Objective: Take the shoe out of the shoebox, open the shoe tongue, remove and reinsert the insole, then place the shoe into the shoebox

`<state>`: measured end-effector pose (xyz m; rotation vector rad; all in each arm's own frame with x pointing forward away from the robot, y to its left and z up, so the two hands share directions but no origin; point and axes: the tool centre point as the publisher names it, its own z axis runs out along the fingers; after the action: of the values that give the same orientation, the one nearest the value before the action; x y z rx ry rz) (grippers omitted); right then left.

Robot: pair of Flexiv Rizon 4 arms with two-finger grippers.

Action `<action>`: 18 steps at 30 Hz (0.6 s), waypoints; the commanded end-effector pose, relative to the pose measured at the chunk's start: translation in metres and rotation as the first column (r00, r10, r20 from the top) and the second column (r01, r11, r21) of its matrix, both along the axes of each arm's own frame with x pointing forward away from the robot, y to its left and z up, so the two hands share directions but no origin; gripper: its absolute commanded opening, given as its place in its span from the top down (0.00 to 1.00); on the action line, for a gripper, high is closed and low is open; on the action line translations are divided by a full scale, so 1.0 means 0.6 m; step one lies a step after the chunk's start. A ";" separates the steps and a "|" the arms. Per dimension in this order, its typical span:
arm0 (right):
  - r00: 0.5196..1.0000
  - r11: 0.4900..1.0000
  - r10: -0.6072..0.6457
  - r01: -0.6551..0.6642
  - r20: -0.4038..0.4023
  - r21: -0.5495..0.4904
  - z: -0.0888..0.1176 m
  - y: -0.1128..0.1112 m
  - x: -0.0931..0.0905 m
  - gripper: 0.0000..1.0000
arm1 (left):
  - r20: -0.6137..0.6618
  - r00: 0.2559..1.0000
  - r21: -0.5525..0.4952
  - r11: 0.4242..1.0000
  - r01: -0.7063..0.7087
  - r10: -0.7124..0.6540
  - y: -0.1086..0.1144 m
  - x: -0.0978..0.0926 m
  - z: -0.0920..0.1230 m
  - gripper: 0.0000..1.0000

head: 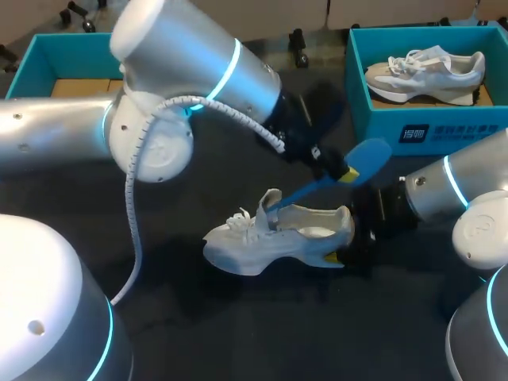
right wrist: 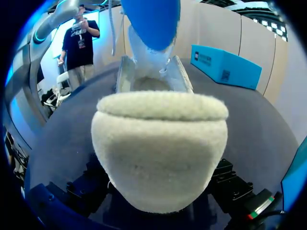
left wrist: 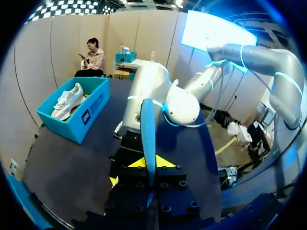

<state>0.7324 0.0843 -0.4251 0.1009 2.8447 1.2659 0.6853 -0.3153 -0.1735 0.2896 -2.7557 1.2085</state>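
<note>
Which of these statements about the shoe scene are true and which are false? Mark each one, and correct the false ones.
1. The left gripper holds a blue insole. True.
2. The white shoe being worked on lies inside a box. False: it is out on the table, clear of both boxes.
3. The shoebox at the far right is empty. False: it holds another shoe.
4. The right gripper is at the white shoe's heel. True.
</note>
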 end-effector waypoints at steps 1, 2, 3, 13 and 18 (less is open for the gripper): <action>1.000 1.000 -0.002 0.002 0.001 -0.004 -0.003 0.003 -0.001 1.00 | -0.015 0.999 -0.009 0.999 -0.048 0.048 0.013 -0.012 0.031 1.00; 1.000 1.000 -0.002 0.002 0.001 -0.004 -0.003 0.003 -0.001 1.00 | -0.028 0.998 -0.013 0.998 -0.060 0.060 0.013 -0.013 0.040 1.00; 1.000 1.000 -0.002 0.002 0.001 -0.004 -0.003 0.003 -0.001 1.00 | -0.041 0.997 -0.019 0.998 -0.065 0.064 0.013 -0.015 0.050 1.00; 1.000 1.000 -0.002 0.002 0.001 -0.004 -0.003 0.003 -0.001 1.00 | -0.175 0.980 -0.081 0.991 -0.111 0.096 0.000 -0.014 0.135 1.00; 1.000 1.000 -0.002 0.002 0.001 -0.004 -0.003 0.003 -0.001 1.00 | -0.236 0.965 -0.098 0.985 -0.139 0.113 -0.003 -0.014 0.158 1.00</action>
<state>0.7324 0.0843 -0.4251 0.1009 2.8447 1.2659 0.6762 -0.3166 -0.0834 0.5613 -2.4949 1.2735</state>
